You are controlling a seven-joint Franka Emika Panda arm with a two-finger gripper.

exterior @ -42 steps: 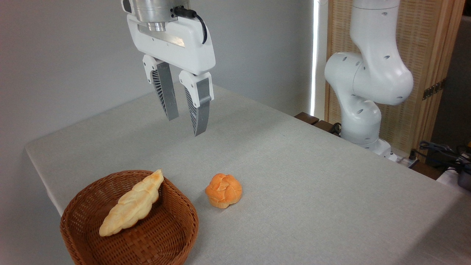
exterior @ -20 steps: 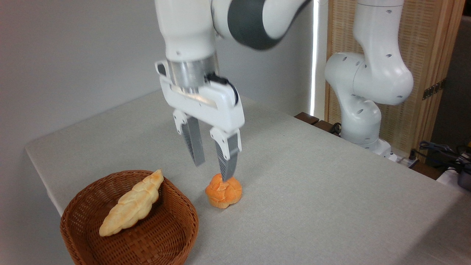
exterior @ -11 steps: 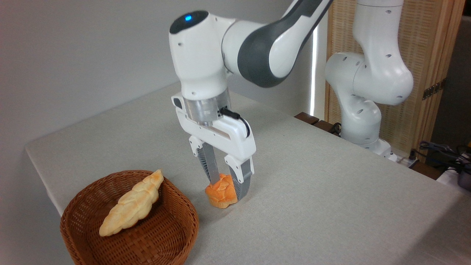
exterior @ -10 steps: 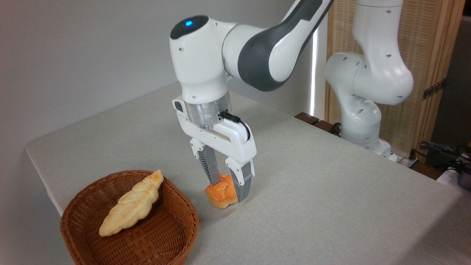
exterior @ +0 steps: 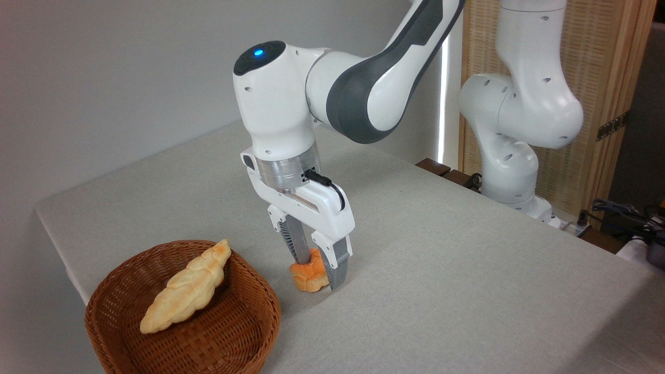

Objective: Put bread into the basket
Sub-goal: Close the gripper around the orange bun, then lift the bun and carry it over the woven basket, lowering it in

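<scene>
**Now: bun between the open fingers, resting at table level**

Table (exterior: 441, 270): grey cloth-covered top, fills most of the view, runs from the far left corner down to the lower right.

Arm (exterior: 358, 78): white and dark grey Panda, reaches in from the upper right and bends down over the front-left part of the table. Blue light lit on the wrist housing. Base column stands off the far right edge of the table, in front of a wooden slatted screen (exterior: 597, 78).

Basket (exterior: 249, 317): round brown wicker, low sides, sits at the front-left corner of the table. A long pale braided loaf (exterior: 184, 288) lies inside it on a diagonal, its upper tip propped on the back rim.

Gripper (exterior: 314, 267): points almost straight down, just to the right of the basket and apart from it. Fingers (exterior: 335, 265) are open around the bread (exterior: 309, 270), one on each side, and the bun is not yet gripped between them.

Bread: small orange-golden bun, outside the basket, near its right rim. Its underside appears to meet the cloth, though the shadow there makes it hard to tell whether it is touching or just clear of the surface.

Cables (exterior: 623, 213) lie off the table edge at far right.
</scene>
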